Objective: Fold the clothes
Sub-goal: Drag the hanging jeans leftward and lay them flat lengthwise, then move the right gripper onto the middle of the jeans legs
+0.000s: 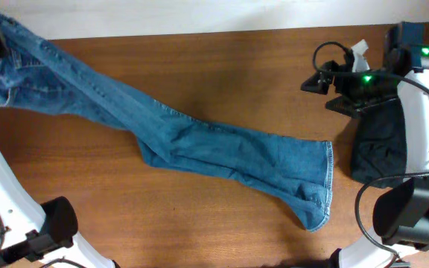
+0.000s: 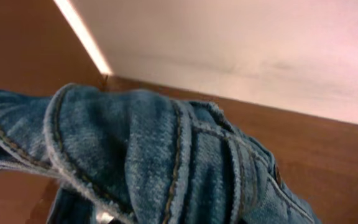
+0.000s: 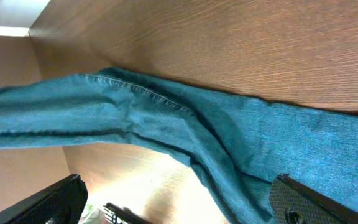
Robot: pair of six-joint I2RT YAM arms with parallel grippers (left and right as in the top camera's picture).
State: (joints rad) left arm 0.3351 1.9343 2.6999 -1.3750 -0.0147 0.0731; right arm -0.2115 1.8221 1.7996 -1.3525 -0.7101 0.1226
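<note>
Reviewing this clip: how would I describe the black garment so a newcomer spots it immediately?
Start at the wooden table and go to its right end, past the hem of the jeans. There, partly under the right arm, lies the black garment: a small dark bunched heap, unlike the long blue denim stretched diagonally across the table.

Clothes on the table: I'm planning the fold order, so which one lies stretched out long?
The blue jeans, running diagonally across the table; the black garment is a compact heap near its edge.
</note>
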